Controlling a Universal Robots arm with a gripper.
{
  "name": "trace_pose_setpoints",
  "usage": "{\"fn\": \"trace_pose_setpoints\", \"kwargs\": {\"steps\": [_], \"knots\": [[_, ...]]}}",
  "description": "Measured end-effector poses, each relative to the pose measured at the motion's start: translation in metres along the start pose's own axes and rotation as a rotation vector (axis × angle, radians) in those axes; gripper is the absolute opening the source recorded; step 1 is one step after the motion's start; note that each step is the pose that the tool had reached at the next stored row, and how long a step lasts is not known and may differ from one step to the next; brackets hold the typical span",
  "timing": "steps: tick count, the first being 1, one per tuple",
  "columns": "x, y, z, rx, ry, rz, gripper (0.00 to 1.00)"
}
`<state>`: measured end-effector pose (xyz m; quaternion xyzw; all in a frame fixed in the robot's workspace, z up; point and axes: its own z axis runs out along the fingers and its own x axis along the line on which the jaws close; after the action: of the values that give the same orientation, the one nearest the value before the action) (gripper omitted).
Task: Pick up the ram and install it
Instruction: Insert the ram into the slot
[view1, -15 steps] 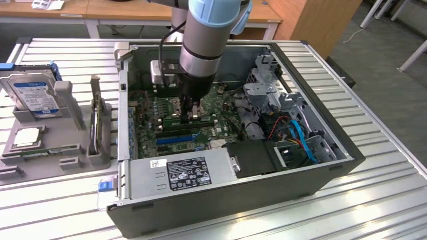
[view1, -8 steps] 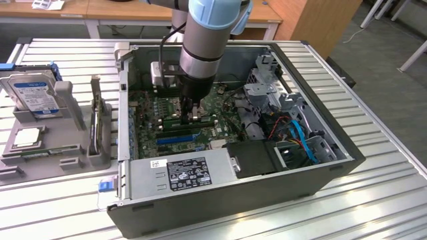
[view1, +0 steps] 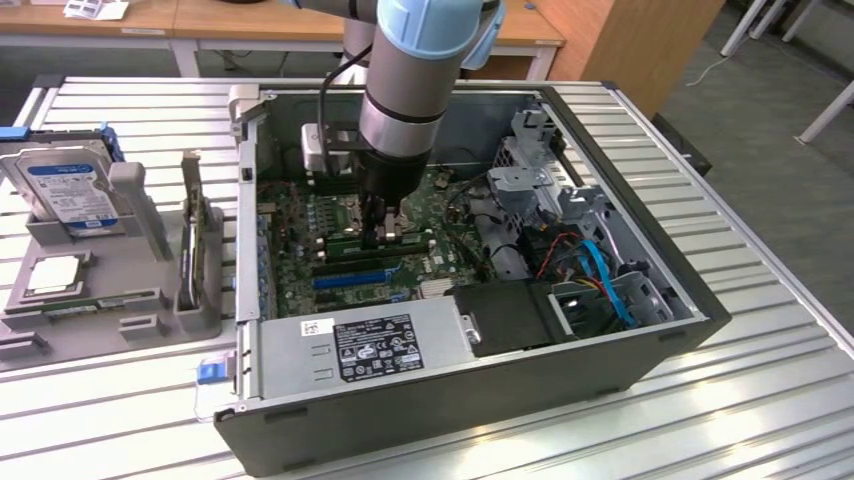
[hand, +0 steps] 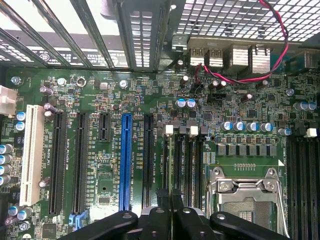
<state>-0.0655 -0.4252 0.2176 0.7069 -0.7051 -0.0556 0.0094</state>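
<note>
Item: the gripper (view1: 387, 232) (hand: 170, 197), on the arm reaching down into an open computer case (view1: 441, 420) that lies on its side on a slatted metal table (view1: 747, 400). Jaws: narrow, nearly together, pinched on the ram (view1: 411, 240). Ram: a thin green stick at the fingertips, running out to both sides of the jaws, low over the motherboard (view1: 300, 225) (hand: 110, 100) and among the long dark memory slots directly under the jaws. Whether it is seated in a slot cannot be told. Near the jaws, one side: a blue slot (view1: 358, 275) (hand: 125, 160) among black slots, parallel to the ram, with a white slot (hand: 31, 155) further out on that side. Near the jaws, other side: the silver processor socket (hand: 247, 200), just beside the memory slots. Beyond the jaws, at the case's back wall: a red cable (hand: 280, 50) looping over the rear ports. Well apart from the jaws, inside the case: a grey power supply (view1: 354, 345) with a label. Well apart from the jaws, outside the case, toward the exterior view's left: a grey tray (view1: 134, 200) holding a hard drive (view1: 67, 190) upright.
</note>
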Motion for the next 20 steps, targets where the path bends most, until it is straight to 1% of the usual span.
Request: {"fn": "trace_pose_setpoints", "kwargs": {"steps": [20], "knots": [[0.0001, 0.0000, 0.0001, -0.0001, 0.0004, 0.000, 0.12]]}}
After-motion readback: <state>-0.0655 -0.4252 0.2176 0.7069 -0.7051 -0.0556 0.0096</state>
